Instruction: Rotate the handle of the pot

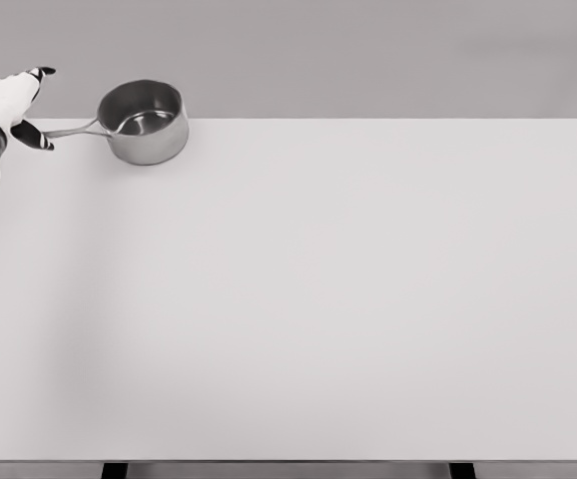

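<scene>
Left hand (14, 105) sits at the picture's far left edge, fingers spread and holding nothing, a dark fingertip just at the tip of the saucepan's handle (74, 130). That steel saucepan (147, 122) stands upright at the table's (368, 299) far left corner, close to the back edge. A hard sideways push risks sliding the whole pan toward that edge instead of turning it. Open room lies to the right and toward the near side.

A pot (146, 122) sits at the worktop's (318, 299) far-left corner (handle (72, 131) pointing left), the left hand (9, 105) just beside the handle's tip.
</scene>
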Robot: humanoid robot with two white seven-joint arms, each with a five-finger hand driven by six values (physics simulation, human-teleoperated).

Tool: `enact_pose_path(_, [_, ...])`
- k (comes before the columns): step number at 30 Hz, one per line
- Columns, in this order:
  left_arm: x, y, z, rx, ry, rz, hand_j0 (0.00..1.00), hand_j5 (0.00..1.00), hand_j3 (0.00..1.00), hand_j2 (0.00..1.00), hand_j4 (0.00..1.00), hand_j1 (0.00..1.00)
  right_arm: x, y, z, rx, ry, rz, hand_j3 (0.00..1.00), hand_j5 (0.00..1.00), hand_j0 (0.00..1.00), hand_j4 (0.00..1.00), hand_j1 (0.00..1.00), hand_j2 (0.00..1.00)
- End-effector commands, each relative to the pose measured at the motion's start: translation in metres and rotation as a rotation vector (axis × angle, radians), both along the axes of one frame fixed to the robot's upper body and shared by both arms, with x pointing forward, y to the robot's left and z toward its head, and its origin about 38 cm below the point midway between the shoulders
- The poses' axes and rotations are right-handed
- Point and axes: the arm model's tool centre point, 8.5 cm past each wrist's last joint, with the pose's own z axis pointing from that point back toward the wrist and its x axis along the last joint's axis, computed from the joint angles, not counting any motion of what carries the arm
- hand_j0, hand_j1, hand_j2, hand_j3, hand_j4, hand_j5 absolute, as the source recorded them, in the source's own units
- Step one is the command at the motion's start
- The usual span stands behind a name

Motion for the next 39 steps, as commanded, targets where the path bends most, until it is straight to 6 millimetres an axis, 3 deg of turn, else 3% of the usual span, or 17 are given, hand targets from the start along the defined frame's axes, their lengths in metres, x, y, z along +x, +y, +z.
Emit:
enact_pose_path(1, [0.001,-0.001,0.000,0.004,-0.017,0.010,1.00,1.00,1.00,1.00,1.00,1.00,0.000,0.000,0.000,0.000,0.000,0.000,1.00,1.00,1.00,1.00,1.00,1.00])
enact_pose_path(7, [0.000,0.002,0.006,0.013,-0.032,-0.006,1.00,1.00,1.00,1.00,1.00,1.00,0.000,0.000,0.000,-0.001,0.002,0.000,1.00,1.00,1.00,1.00,1.00,1.00])
enact_pose_path(12, [-0.023,0.036,0.044,-0.007,-0.123,-0.245,1.00,1.00,1.00,1.00,1.00,1.00,0.000,0.000,0.000,0.000,0.000,0.000,1.00,1.00,1.00,1.00,1.00,1.00])
enact_pose_path(15, [-0.042,0.030,0.040,0.008,-0.146,-0.492,1.00,1.00,1.00,1.00,1.00,1.00,0.000,0.000,0.000,0.000,0.000,0.000,1.00,1.00,1.00,1.00,1.00,1.00])
enact_pose_path(21, [-0.054,0.029,0.034,-0.002,-0.145,-0.590,1.00,1.00,1.00,1.00,1.00,1.00,0.000,0.000,0.000,0.001,-0.001,0.000,1.00,1.00,1.00,1.00,1.00,1.00])
enact_pose_path(24, [-0.065,0.045,0.030,0.000,-0.127,-0.584,1.00,1.00,1.00,1.00,1.00,1.00,-0.001,0.000,0.000,0.000,0.003,0.000,1.00,1.00,1.00,1.00,1.00,1.00])
enact_pose_path(27, [-0.081,0.047,0.046,0.060,-0.131,-0.635,1.00,1.00,1.00,1.00,1.00,1.00,0.000,0.000,0.000,0.000,0.000,0.000,1.00,1.00,1.00,1.00,1.00,1.00])
enact_pose_path(29, [-0.087,0.034,0.061,0.094,-0.154,-0.694,1.00,1.00,1.00,1.00,1.00,1.00,0.000,0.000,0.000,0.001,-0.001,0.000,1.00,1.00,1.00,1.00,1.00,1.00])
enact_pose_path(30, [-0.092,0.014,0.067,0.105,-0.171,-0.757,1.00,1.00,1.00,1.00,1.00,1.00,0.000,0.000,0.000,0.000,0.000,0.000,1.00,1.00,1.00,1.00,1.00,1.00])
enact_pose_path(35, [-0.163,-0.083,0.021,0.128,-0.001,-1.120,1.00,1.00,1.00,1.00,1.00,1.00,0.000,0.000,0.000,0.000,0.000,0.000,1.00,1.00,1.00,1.00,1.00,1.00])
enact_pose_path(36, [-0.168,-0.092,0.018,0.126,0.010,-1.151,1.00,1.00,1.00,1.00,1.00,1.00,0.000,0.000,0.000,0.000,0.001,0.000,1.00,1.00,1.00,1.00,1.00,1.00])
enact_pose_path(39, [-0.169,-0.091,0.014,0.124,0.020,-1.147,1.00,1.00,1.00,1.00,1.00,1.00,0.000,0.000,0.000,0.000,0.000,0.000,1.00,1.00,1.00,1.00,1.00,1.00])
